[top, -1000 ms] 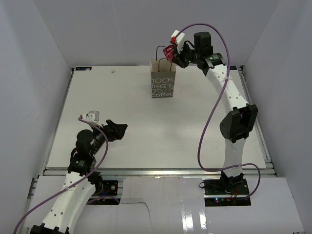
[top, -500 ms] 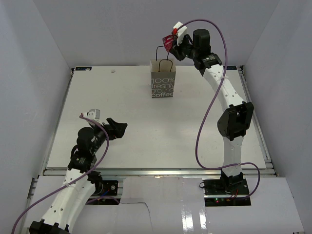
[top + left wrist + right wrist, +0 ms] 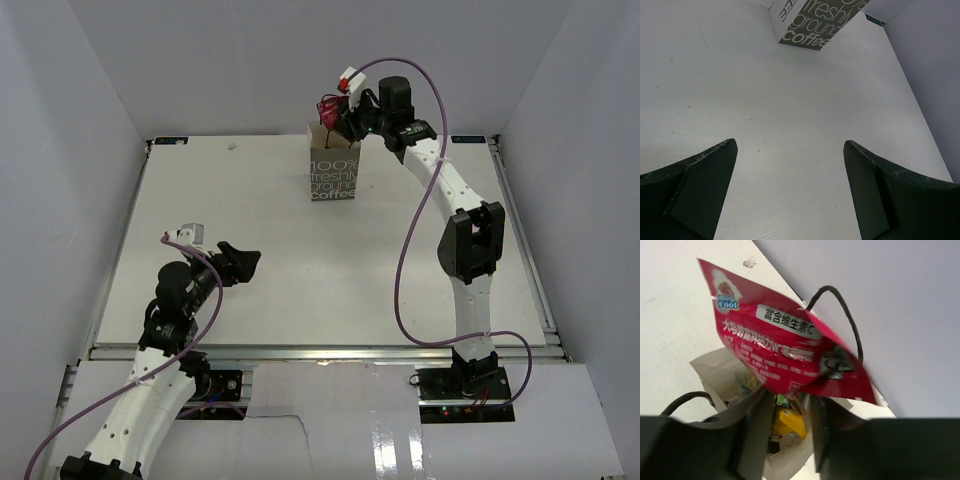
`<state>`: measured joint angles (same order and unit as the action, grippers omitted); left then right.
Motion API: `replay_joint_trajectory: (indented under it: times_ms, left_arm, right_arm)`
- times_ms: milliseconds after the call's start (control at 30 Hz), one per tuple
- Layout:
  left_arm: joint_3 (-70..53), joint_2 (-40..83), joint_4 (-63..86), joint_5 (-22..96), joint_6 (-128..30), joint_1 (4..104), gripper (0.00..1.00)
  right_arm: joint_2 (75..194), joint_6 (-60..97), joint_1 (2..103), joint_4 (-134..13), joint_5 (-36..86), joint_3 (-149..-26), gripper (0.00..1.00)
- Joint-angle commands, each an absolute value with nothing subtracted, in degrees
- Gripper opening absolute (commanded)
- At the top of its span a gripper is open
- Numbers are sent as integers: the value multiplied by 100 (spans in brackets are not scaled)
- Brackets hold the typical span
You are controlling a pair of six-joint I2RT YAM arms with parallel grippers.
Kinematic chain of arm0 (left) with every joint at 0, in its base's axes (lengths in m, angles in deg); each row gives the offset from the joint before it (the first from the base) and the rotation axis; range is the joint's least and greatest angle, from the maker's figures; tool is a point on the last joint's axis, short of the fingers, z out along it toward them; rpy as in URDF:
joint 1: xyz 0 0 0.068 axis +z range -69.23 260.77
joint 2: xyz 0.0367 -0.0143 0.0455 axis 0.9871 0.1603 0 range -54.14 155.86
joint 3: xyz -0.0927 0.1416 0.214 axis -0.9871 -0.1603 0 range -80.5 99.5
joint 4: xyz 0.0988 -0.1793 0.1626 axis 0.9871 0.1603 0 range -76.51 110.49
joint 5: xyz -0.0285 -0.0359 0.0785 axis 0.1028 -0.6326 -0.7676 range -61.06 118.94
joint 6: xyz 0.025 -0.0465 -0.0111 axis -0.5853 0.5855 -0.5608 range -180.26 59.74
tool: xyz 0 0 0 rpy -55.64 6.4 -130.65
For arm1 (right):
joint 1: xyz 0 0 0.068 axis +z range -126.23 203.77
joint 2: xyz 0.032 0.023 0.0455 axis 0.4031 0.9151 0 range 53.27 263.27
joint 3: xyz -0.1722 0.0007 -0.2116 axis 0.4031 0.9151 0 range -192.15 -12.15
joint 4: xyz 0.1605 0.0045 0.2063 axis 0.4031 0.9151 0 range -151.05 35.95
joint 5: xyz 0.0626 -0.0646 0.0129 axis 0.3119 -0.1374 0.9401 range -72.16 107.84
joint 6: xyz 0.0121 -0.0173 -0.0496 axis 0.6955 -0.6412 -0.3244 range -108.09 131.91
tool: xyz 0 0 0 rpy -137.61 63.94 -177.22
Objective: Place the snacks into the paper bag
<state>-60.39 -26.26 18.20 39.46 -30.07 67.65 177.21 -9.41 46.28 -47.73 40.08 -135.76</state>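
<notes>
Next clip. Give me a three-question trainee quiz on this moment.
1. True or false: the left gripper is open and empty.
2. Where is the red packet? A) in the left gripper B) in the right gripper, over the bag C) inside the bag
3. Fill in: the right wrist view shows a ____ snack inside the bag.
Key: 1 true; 2 B; 3 yellow.

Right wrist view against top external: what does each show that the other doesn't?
Only the right wrist: the inside of the grey-brown paper bag, with a yellow foil packet already in it. Only the top external: the left gripper, fingers open, above the white table, and the bag's coffee print. Both: the right gripper holding a red foil packet over the bag's open mouth.
</notes>
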Motion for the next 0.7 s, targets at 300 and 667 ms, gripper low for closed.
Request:
replay_joint_trajectory:
  times_ms: [300,667]
  left_arm:
    - [-5906,-2584,1683,3992,-3073,6785,98]
    - [-5809,-2707,1789,3984,-3082,6785,98]
  right_arm:
    - [17395,-1323,4575,-4884,4096,-13308,62]
    - [16200,213,3627,-4611,3894,-12510,90]
